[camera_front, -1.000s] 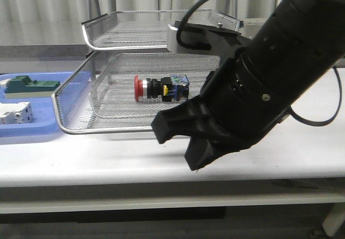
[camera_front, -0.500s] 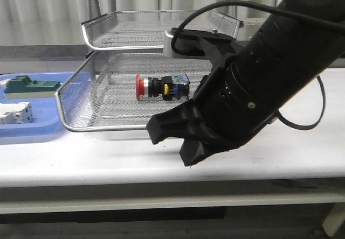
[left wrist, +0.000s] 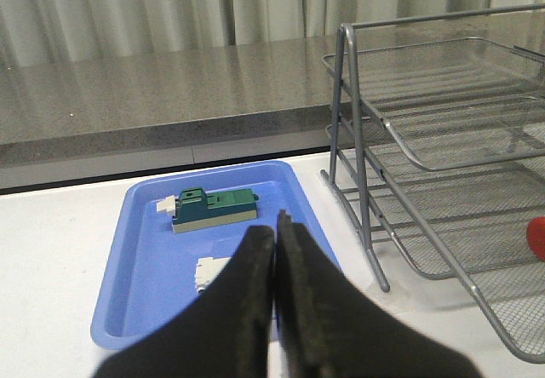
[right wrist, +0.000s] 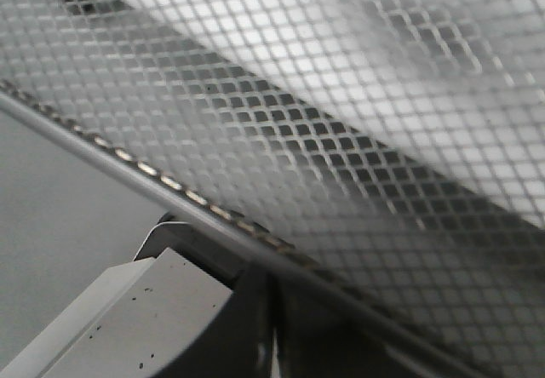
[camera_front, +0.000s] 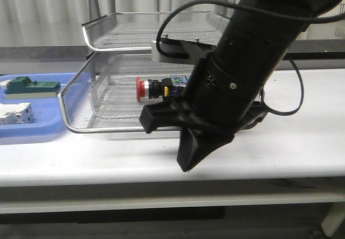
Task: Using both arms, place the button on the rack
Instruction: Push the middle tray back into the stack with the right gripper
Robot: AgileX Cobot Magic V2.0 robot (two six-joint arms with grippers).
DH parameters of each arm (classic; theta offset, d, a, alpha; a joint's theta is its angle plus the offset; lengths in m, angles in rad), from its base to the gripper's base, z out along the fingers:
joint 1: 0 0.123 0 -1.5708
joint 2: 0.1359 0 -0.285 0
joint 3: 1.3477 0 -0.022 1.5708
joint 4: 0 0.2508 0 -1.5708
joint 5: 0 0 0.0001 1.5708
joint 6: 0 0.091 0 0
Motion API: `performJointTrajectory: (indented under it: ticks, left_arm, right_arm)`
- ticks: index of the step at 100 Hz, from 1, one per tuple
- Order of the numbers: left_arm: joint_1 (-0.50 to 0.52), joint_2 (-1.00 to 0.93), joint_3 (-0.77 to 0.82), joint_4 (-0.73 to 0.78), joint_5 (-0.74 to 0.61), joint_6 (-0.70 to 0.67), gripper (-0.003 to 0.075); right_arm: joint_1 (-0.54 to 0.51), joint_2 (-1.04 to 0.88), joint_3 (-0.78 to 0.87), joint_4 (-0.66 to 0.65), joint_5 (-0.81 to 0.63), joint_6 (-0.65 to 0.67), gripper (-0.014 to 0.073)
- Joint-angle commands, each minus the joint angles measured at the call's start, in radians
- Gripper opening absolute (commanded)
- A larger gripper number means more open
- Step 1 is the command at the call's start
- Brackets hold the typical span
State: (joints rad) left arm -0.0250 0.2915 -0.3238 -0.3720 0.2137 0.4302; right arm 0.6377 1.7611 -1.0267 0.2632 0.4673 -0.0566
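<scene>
The button [camera_front: 152, 88], with a red head and a black body, lies on its side in the lowest tier of the silver wire rack [camera_front: 108, 128]. My right arm fills the middle of the front view. My right gripper [camera_front: 185, 163] points down just in front of the rack's front rim, below and right of the button. In the right wrist view its jaws [right wrist: 271, 344] are pressed together and empty, close under the rack's mesh [right wrist: 341, 140]. My left gripper [left wrist: 275, 225] is shut and empty, pointing level toward the blue tray [left wrist: 145, 267], left of the rack [left wrist: 443, 140]. The button's red edge [left wrist: 537, 237] shows there.
The flat blue tray [camera_front: 32, 131] lies left of the rack and holds a green block [camera_front: 29, 85] and a white breaker [camera_front: 13, 112]. The rack's upper tier [camera_front: 124, 34] overhangs the button. The table's front edge [camera_front: 81, 174] runs below my right gripper.
My right arm has swung left and tilted its gripper downward, closer to the rack's front rim. The lowest tier's front rim has shifted slightly right. The button stays in the tier.
</scene>
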Motion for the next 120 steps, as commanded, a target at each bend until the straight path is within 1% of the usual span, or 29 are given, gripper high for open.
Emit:
performJointTrajectory:
  ticks: [1,34,55,70,101,120]
  left_arm:
    - [0.002,0.007,-0.026,-0.014,-0.078,-0.008,0.0004]
    - [0.002,0.007,-0.026,-0.014,-0.078,-0.008,0.0004]
    - [0.002,0.007,-0.026,-0.014,-0.078,-0.008,0.0004]
    - [0.002,0.007,-0.026,-0.014,-0.077,-0.008,0.0004]
    - [0.002,0.007,-0.026,-0.014,-0.077,-0.008,0.0004]
    - [0.002,0.007,-0.026,-0.014,-0.077,-0.008,0.0004]
  right_arm:
    - [-0.073,-0.009,-0.084,-0.082,-0.346,-0.014,-0.0067]
    - [-0.073,-0.009,-0.098,-0.100,-0.312,-0.014,-0.0067]
    - [-0.104,-0.007,-0.098,-0.131,-0.372,-0.014,-0.0067]
    - [-0.140,-0.007,-0.100,-0.131,-0.373,-0.014,-0.0067]
    - [-0.149,-0.029,-0.100,-0.130,-0.283,-0.014,-0.0067]
    - [-0.149,-0.096,-0.100,-0.130,-0.179,-0.014,-0.0066]
